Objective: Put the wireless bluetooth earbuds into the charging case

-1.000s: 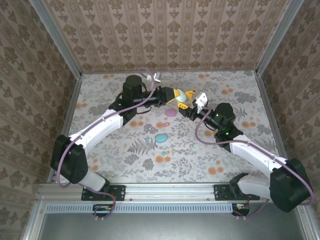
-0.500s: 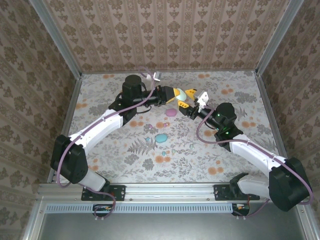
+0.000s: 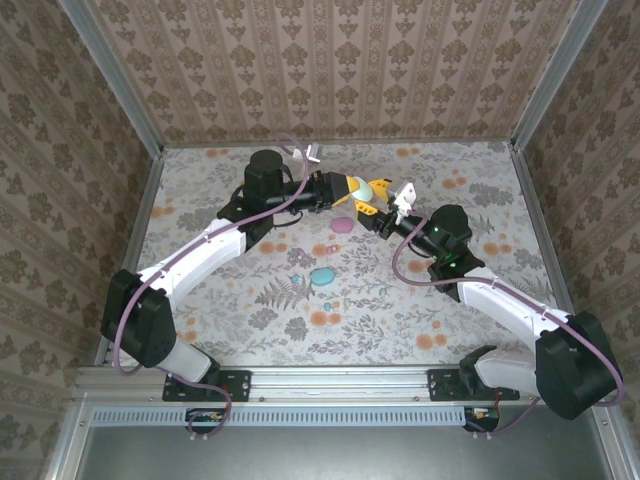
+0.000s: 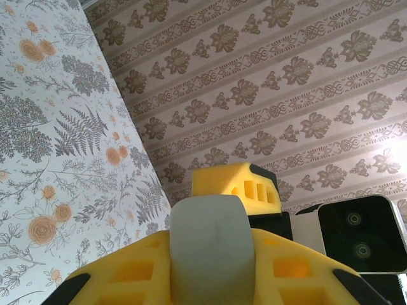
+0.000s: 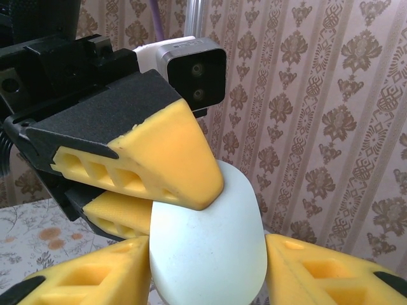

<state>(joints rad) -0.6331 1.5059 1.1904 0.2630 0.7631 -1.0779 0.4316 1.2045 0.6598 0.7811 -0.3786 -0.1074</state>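
Near the middle of the tabletop [image 3: 250, 320], the blue case [image 3: 322, 275] is lying alone. Two tiny pastel specks just left of it are probably the earbuds [image 3: 297, 257], though they are too small to be sure. If so, they are sitting loose on the surface, outside any case. Just beyond, the pink case [image 3: 342, 226] is resting untouched. Farther back, the left tool [image 5: 166, 190] is clamping the mint case [image 4: 208, 244] and holding it off the tabletop, likely handing it over to the other arm. The right tool [image 5: 208, 267] is straddling the case's free end, a finger close on each flank; I cannot tell whether they are pressing. A floral, fern-printed cover is dressing the tabletop, and damask-papered walls [image 3: 340, 70] are enclosing it left, right and far.
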